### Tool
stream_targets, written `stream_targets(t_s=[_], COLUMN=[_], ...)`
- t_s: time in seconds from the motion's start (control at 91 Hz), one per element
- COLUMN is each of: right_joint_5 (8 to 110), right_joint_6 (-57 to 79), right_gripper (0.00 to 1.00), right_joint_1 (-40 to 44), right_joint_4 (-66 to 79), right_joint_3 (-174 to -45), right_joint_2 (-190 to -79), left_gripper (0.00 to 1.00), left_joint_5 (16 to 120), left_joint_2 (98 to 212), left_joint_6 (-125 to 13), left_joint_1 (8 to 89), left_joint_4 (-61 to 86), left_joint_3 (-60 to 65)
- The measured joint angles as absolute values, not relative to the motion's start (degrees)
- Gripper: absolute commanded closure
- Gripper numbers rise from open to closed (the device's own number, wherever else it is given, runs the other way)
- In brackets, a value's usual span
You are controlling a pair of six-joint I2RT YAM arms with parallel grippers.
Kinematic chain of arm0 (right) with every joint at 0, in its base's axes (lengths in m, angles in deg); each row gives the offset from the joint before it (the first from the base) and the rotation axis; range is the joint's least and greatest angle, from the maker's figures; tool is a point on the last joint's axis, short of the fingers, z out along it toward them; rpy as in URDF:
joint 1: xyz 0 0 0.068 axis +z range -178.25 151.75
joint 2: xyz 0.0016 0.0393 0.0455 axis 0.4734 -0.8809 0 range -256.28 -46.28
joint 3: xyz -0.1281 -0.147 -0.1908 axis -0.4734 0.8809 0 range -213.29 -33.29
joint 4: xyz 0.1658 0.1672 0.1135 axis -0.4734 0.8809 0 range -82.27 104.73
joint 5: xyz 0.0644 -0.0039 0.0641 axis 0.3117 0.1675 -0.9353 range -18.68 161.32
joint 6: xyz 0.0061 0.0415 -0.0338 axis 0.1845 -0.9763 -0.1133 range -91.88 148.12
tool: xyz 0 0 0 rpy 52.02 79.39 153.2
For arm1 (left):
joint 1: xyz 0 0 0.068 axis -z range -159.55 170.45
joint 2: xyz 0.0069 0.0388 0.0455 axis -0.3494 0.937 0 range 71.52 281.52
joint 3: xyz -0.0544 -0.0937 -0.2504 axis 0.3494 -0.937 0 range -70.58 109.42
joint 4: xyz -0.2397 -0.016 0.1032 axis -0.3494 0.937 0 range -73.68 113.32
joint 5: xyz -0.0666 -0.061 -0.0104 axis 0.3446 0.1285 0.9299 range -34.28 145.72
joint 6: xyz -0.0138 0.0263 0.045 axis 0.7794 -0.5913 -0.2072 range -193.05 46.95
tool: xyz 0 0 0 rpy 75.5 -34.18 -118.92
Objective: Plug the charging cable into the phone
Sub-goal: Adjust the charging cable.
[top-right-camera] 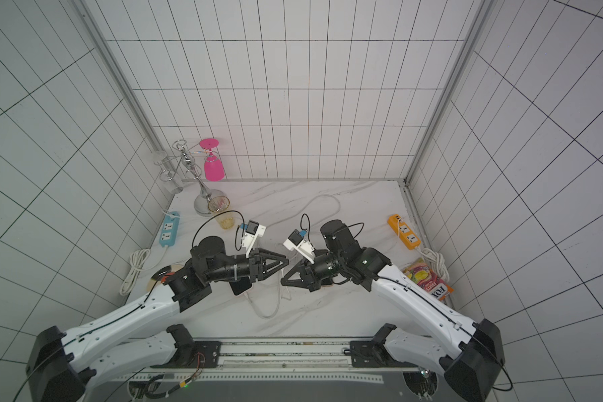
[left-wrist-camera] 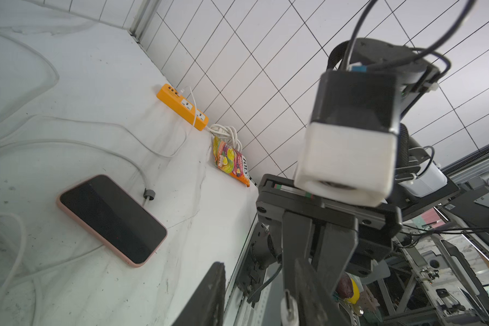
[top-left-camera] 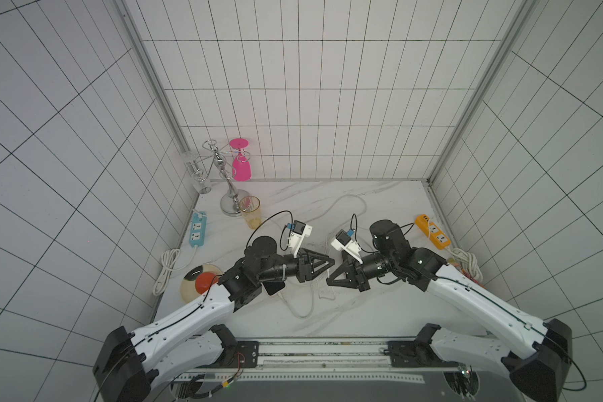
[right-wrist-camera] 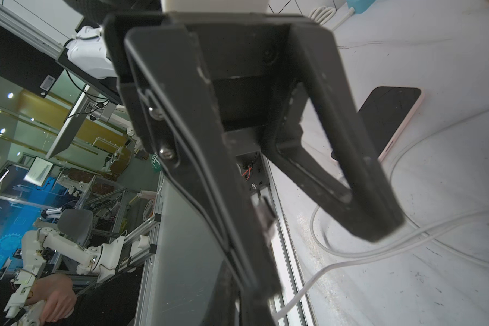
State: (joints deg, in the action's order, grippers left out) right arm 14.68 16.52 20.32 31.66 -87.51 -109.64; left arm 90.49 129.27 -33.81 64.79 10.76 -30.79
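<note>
Handing off, it seemed: the right gripper [top-left-camera: 328, 280] was pinched together on the charging cable plug [left-wrist-camera: 289, 312], lifted high beside the left gripper for the handover. The left gripper [top-left-camera: 332, 261] stood part open, holding nothing. The phone lay flat on the table, screen up, nothing plugged in. In both top views the left arm hid most of the phone, and the grip on the plug was blurred.

Marbled table [top-left-camera: 380, 313] bears phone [left-wrist-camera: 112, 220], cable [top-left-camera: 302, 316], blue power strip [top-left-camera: 197, 230], orange power strip [top-left-camera: 432, 231], tumbler [top-left-camera: 250, 212].
</note>
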Motion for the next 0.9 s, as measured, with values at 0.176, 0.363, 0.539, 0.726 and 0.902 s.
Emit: stream_targets(t_s=[0.176, 0.363, 0.539, 0.726, 0.902], right_joint_5=[14.72, 14.78, 14.83, 15.03, 15.16], right_joint_6=[18.19, 19.10, 19.58, 19.61, 19.61], right_gripper=[1.00, 1.00, 1.00, 1.00, 1.00], right_joint_1=[20.81, 20.89, 20.89, 20.96, 20.96], right_joint_4=[34.06, 35.24, 35.52, 36.20, 36.38], right_joint_3=[-87.51, -87.51, -87.51, -87.51, -87.51], right_joint_2=[-109.79, -109.79, -109.79, -109.79, -109.90], left_gripper=[0.66, 0.75, 0.73, 0.72, 0.77], left_joint_5=[93.22, 95.03, 96.85, 97.81, 97.83], left_joint_2=[129.65, 129.27, 129.30, 129.21, 128.36], left_joint_6=[-34.02, -32.60, -32.03, -31.62, -31.40], left_joint_1=[63.47, 62.53, 62.53, 62.34, 62.34], left_joint_4=[12.72, 12.13, 11.89, 11.41, 11.17], left_joint_3=[-30.09, -30.36, -30.46, -31.30, -31.82])
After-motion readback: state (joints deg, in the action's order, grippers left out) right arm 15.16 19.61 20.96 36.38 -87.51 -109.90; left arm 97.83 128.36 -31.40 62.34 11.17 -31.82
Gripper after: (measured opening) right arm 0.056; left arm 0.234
